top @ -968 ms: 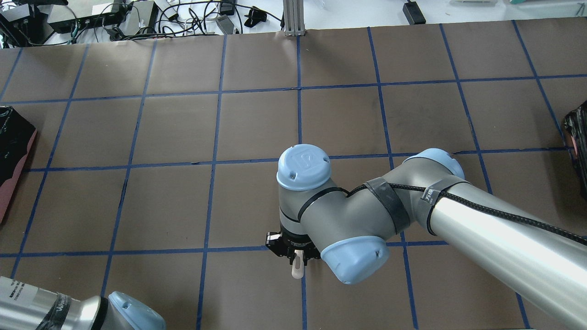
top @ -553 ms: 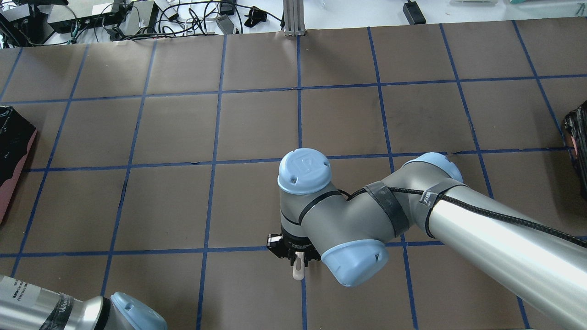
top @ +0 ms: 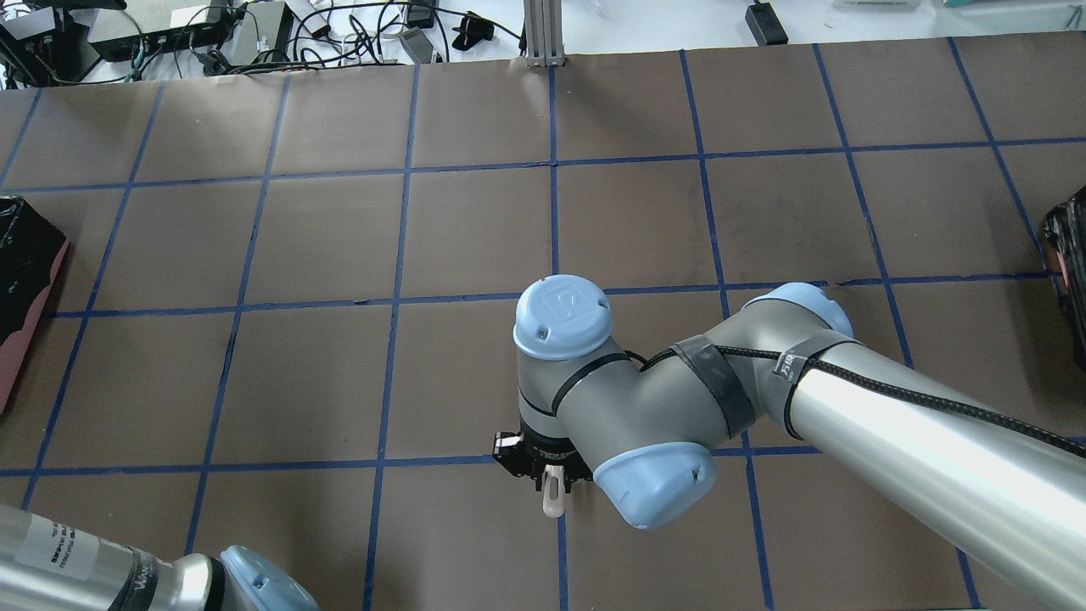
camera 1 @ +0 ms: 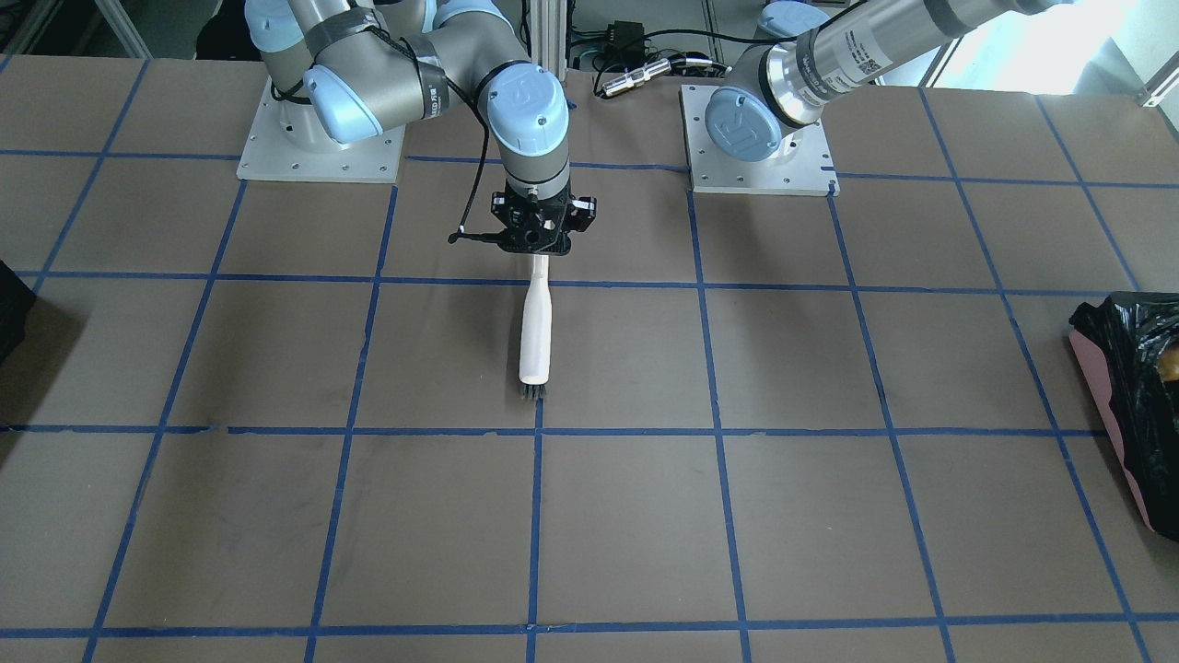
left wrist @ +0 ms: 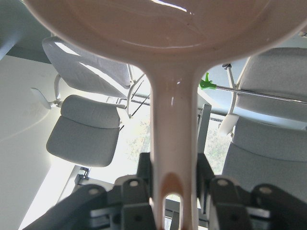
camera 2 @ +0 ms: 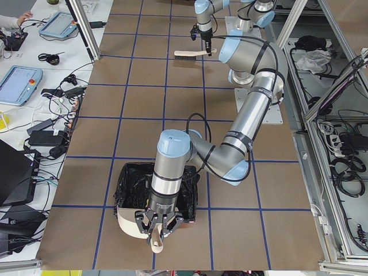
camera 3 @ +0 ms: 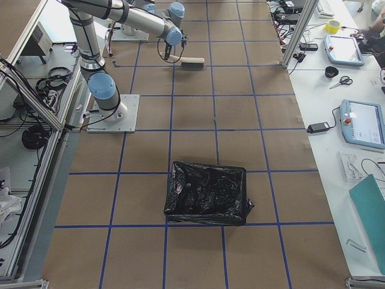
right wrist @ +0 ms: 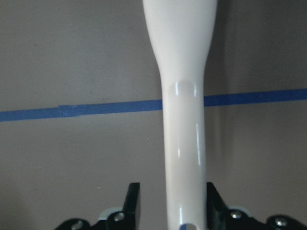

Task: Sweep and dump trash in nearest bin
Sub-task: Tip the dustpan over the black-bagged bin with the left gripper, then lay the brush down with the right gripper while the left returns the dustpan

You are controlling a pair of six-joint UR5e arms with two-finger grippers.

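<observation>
My right gripper is opening around the white handle of a brush, whose dark bristles rest on the table near the middle; the handle fills the right wrist view. My left gripper is shut on the handle of the cream dustpan, which it holds tilted at the near rim of the pink-sided, black-bagged bin. That bin also shows at the edge of the front view, with a golden-brown bit inside the bag. The croissant and the sponge are not visible.
A second black-bagged bin stands at the table's other end, by the overhead view's right edge. Brown paper with blue tape lines covers the table. Cables and boxes lie beyond the far edge.
The right wrist has barely moved. The left arm's elbow has moved a little right and lower in the overhead view.
</observation>
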